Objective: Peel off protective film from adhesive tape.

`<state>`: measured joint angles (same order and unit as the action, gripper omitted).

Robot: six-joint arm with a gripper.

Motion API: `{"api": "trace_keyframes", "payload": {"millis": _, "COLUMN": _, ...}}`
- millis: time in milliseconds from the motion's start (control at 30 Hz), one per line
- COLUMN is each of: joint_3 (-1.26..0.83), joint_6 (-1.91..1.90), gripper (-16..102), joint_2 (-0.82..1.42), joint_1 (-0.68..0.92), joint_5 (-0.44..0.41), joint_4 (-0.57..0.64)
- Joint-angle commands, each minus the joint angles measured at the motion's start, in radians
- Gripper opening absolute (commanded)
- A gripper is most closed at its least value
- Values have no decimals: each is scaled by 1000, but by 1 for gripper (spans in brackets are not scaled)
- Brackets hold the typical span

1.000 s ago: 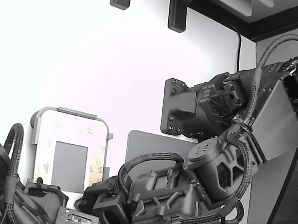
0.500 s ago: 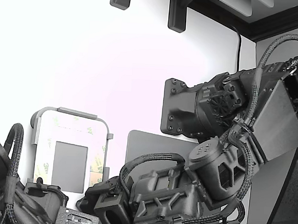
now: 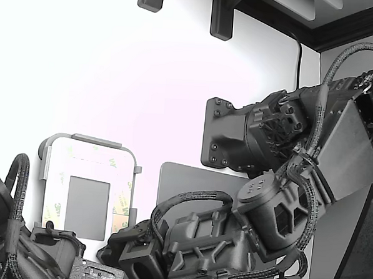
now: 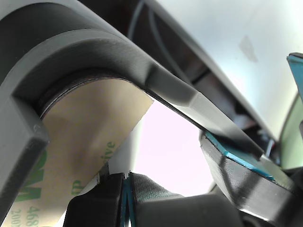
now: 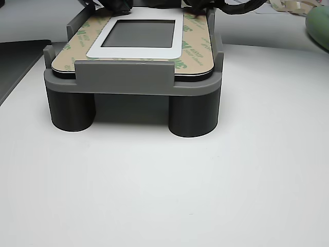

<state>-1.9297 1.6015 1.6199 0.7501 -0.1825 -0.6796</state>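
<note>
Crouching low at the bottom of the exterior view, the claw [image 3: 133,262] sits at the near edge of a grey fixture [image 5: 132,77], and whether its fingers are apart or together cannot be told from any of the pictures. In the wrist view a dark finger [image 4: 246,175] with a teal pad stands off to one side, while a second dark part of the claw lies right by the edge of the protective film [image 4: 80,137]; contact between them is not clear enough to call a grip. That film is tan with green "3M" print, and close to the claw it lies flat inside the rounded grey corner of the fixture [image 4: 94,42]. The other view shows the film [image 5: 193,49] lying flat as a rectangular frame of narrow strips on a plate held in the fixture, which stands on round grey legs on a white table [image 5: 164,185]. Inside the frame sits a white rounded border [image 5: 97,51] around a plain grey rectangle [image 5: 141,33]. The adhesive tape itself is covered by the film, so it cannot be seen apart from it. The claw's side of the frame is the far edge in the other view, where dark shapes [image 5: 115,6] cross the fixture. Beside the claw in the exterior view, a dark grey mat [image 3: 190,180] lies behind the arm [image 3: 279,157].
</note>
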Motion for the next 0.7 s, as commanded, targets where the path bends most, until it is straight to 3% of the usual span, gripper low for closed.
{"api": "trace_keyframes", "payload": {"millis": 0, "joint_3": 29, "joint_6": 2, "gripper": -11, "joint_2": 34, "joint_1": -6, "joint_5": 0, "joint_4": 5}}
{"api": "trace_keyframes", "payload": {"millis": 667, "joint_3": 49, "joint_6": 21, "gripper": -11, "joint_2": 12, "joint_1": -9, "joint_5": 3, "joint_4": 15}}
